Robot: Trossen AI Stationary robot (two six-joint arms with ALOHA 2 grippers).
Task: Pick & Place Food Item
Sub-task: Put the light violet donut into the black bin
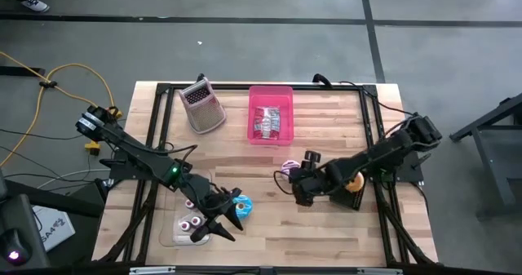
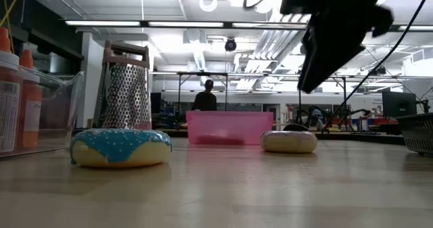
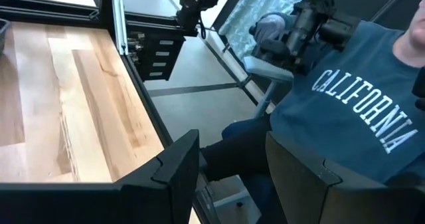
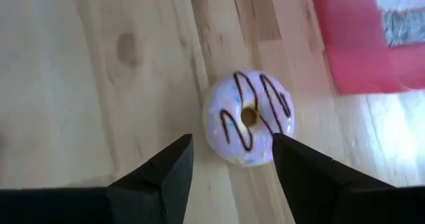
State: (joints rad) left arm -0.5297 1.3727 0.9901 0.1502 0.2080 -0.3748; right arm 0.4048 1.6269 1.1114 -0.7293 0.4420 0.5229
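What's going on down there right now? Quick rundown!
Right tool open, hovering by the purple donut, not touching. Left tool open, empty, near the table edge beside the blue donut. Nothing between right tool and donut.

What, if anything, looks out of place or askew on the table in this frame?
Nothing looks spilled or damaged. The blue donut and purple donut lie flat on the table, the grater stands upright, and the pink bin sits square. The right tool hangs open over the purple donut; the left tool is open beside the blue one.
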